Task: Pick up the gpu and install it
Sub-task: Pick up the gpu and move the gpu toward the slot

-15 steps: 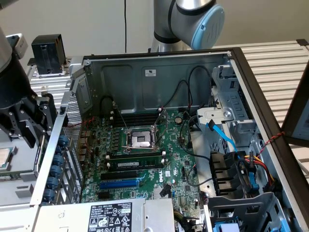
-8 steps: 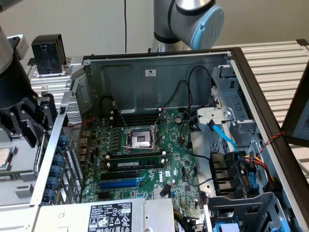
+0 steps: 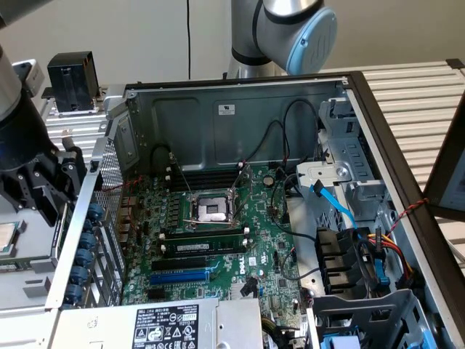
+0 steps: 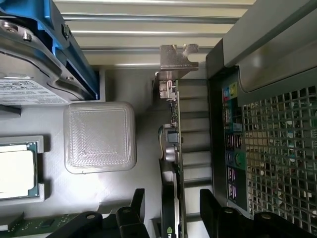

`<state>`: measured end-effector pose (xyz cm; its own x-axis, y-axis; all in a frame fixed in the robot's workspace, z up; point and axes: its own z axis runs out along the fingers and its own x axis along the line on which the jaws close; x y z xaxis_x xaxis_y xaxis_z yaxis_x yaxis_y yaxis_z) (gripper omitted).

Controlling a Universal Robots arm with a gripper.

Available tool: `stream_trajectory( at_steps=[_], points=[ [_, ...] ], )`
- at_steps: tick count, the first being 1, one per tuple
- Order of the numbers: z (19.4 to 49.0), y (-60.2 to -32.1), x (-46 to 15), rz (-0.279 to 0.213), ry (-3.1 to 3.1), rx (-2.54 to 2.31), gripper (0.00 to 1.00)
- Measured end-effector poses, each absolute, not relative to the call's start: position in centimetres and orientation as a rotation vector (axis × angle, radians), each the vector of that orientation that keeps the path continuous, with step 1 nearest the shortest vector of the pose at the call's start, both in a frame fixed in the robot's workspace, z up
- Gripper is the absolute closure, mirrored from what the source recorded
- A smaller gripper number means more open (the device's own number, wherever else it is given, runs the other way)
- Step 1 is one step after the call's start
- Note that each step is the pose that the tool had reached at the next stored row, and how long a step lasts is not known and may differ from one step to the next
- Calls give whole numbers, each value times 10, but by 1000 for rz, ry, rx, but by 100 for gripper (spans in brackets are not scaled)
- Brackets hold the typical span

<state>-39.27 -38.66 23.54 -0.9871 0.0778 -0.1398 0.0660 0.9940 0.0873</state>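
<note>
1. Two black fingers of the claw [image 4: 172, 197] stand apart, one at each side of the gpu [image 4: 173, 139]. I see no finger touching it, so nothing is gripped.
2. The gpu stands on its long edge on the grey counter [image 4: 124, 94], outside the computer case [image 4: 233, 148] and just beside the case's rear wall with the coloured ports. Its metal bracket [image 4: 177, 58] is at the end far from the claw.
3. In the exterior view the claw hangs at the exterior view's left, outside the open case. The blue slot [image 3: 178, 276] on the motherboard [image 3: 218, 240] looks free, so I judge that the card is not yet picked up.
4. The first risk, in my opinion, is this: the card is thin and upright, so if one finger meets it before the other, it can tip or slide along the counter.
5. The gap between the card and the case wall looks narrow. The finger on that side can catch on the case and push the claw off centre.
6. The ribbed grey block [image 4: 99, 137] and the processor [image 4: 17, 173] lie near on the other side, and a tipped card could fall toward them.
</note>
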Motion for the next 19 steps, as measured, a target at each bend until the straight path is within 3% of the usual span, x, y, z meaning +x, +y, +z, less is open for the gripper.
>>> stream_trajectory(
  at_steps=[6, 10, 13, 19],
  points=[
    [232, -387, -393, 126, 2993, 109, 45],
    [232, -387, -393, 127, 2993, 109, 65],
    [232, -387, -393, 127, 2993, 109, 73],
    [232, -387, -393, 127, 2993, 109, 73]
  ],
)
